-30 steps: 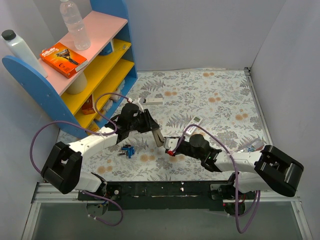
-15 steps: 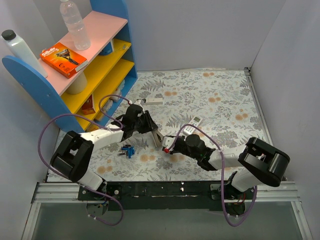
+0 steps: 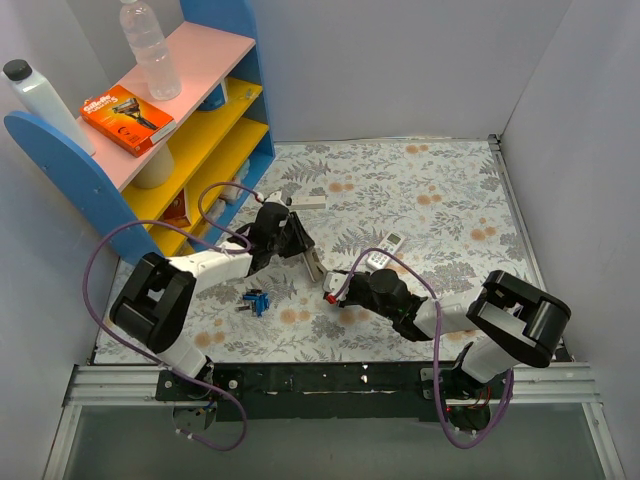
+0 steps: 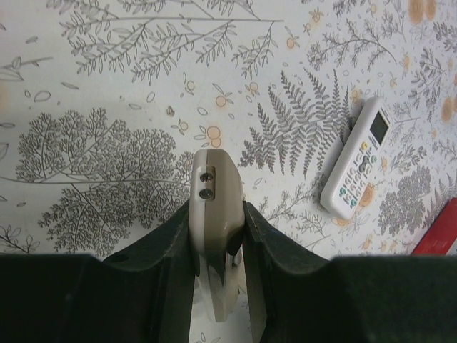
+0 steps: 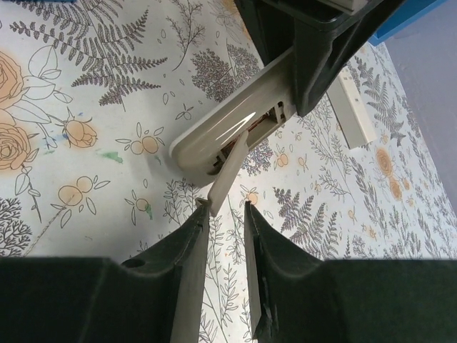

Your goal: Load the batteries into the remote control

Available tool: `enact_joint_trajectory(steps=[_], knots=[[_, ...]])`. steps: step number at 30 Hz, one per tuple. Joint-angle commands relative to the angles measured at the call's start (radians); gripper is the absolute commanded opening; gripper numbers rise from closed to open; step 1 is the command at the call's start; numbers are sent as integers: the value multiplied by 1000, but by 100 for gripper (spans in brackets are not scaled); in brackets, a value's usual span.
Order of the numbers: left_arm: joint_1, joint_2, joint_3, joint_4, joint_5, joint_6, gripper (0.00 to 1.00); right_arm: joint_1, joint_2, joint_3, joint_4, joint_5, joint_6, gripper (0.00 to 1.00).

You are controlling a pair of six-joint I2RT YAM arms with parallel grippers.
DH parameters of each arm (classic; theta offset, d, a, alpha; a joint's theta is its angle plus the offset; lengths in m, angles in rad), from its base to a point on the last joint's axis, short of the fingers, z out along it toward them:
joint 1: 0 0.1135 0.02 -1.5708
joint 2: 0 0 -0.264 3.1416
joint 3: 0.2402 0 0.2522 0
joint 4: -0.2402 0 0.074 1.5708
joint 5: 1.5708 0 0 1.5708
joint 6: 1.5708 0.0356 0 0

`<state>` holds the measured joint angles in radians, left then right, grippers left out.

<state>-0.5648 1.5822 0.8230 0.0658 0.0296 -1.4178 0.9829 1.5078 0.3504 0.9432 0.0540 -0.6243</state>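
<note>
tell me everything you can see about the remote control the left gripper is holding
The remote control is a slim off-white plastic bar with a rounded end, clamped across its width by the left gripper. Its buttons are not visible. Two small dark screws or holes sit near the tip. The thin battery cover is tilted open from the compartment. Its free end reaches between the spread fingers of the right gripper and touches one of them.
</note>
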Motion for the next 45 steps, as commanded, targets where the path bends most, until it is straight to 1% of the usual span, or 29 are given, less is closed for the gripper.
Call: enact_joint_trajectory(steps=[1, 9, 12, 16, 19, 21, 28, 29, 31, 33, 34, 35, 37, 39, 40, 41, 43, 44, 45], knots=[[9, 16, 67, -12, -94, 36, 0, -1, -18, 2, 23, 26, 15, 34], [13, 25, 100, -60, -198, 71, 0, -1, -32, -1, -58, 12, 31, 35], [16, 9, 102, -60, -227, 74, 0, -1, -41, 7, -95, 4, 32, 35], [17, -53, 102, -101, -249, 83, 0, -1, -31, 36, -176, -9, 28, 36], [17, -99, 100, -109, -235, 82, 0, -1, -20, 67, -262, -29, 28, 38], [17, -154, 96, -110, -220, 77, 0, -1, -17, 101, -348, -46, 35, 39], [19, -326, 96, -132, -126, 74, 0, 0, -38, 137, -480, -46, 67, 45], [17, -347, 97, -138, -114, 74, 0, -1, -43, 142, -491, -45, 75, 47], [17, -405, 91, -150, -105, 85, 0, -1, -70, 153, -527, -42, 121, 48], [17, -447, 71, -150, -102, 100, 0, 0, -101, 163, -555, -36, 196, 53], [17, -499, 62, -149, -102, 108, 0, -1, -130, 177, -584, -36, 224, 55], [17, -523, 53, -149, -102, 115, 0, -1, -147, 183, -595, -37, 259, 60], [17, -606, 21, -138, -99, 138, 0, -1, -178, 215, -632, -46, 357, 66], [19, -666, -4, -135, -100, 149, 0, -1, -184, 239, -636, -94, 437, 67], [20, -692, -24, -138, -103, 160, 0, -1, -178, 254, -644, -98, 533, 67], [19, -752, -33, -141, -106, 166, 0, -3, -169, 295, -659, -108, 576, 66], [19, -810, -51, -153, -115, 183, 0, -1, -126, 349, -687, -170, 655, 68], [19, -864, -68, -159, -119, 201, 0, -1, -104, 399, -714, -207, 675, 72], [19, -895, -80, -172, -128, 209, 0, -1, -86, 427, -724, -295, 679, 73]])
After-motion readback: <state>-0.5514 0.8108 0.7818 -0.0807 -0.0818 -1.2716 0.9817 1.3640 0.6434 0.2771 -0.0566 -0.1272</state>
